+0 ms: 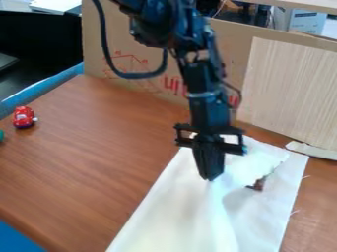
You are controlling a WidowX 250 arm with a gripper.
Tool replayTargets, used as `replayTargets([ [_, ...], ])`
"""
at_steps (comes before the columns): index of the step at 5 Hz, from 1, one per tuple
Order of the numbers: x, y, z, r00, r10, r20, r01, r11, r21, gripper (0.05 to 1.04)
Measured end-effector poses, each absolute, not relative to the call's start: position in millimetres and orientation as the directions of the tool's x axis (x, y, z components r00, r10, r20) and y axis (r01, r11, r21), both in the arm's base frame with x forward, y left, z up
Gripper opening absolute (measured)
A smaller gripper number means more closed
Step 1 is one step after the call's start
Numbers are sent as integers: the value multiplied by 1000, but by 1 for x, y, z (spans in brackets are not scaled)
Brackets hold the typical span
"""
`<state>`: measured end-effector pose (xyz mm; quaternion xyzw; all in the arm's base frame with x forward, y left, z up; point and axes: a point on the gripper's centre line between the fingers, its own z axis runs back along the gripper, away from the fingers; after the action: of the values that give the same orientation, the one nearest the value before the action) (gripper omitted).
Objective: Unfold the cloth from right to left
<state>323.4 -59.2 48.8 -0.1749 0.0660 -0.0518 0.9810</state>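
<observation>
The gripper [209, 178] points down over the upper part of the white cloth [174, 211], its fingers together at the tips. A ridge in the fabric runs from the fingertips toward the bottom edge of the view, and the gripper is shut on the cloth there. To the right of the tips, a raised flap with an uneven edge lies over a flatter layer. Part of the cloth behind the gripper is hidden.
A small dark brown thing [258, 184] lies by the flap's edge. On the brown table [99, 162], a red toy car [24, 117] and a green thing [1, 135] sit at the far left. Cardboard [158, 83] and a pale wooden panel [293, 88] stand along the back.
</observation>
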Motion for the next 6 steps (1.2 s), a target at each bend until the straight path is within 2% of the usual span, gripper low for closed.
replayTargets([
  [2,326,-38,74,978,-154,-139,75,888,-454,49],
  [4,329,-24,89,976,-167,-144,72,859,-507,49],
  [5,336,-8,71,968,-147,-204,37,886,-463,49],
  [6,339,4,56,966,-131,-222,32,915,-402,49],
])
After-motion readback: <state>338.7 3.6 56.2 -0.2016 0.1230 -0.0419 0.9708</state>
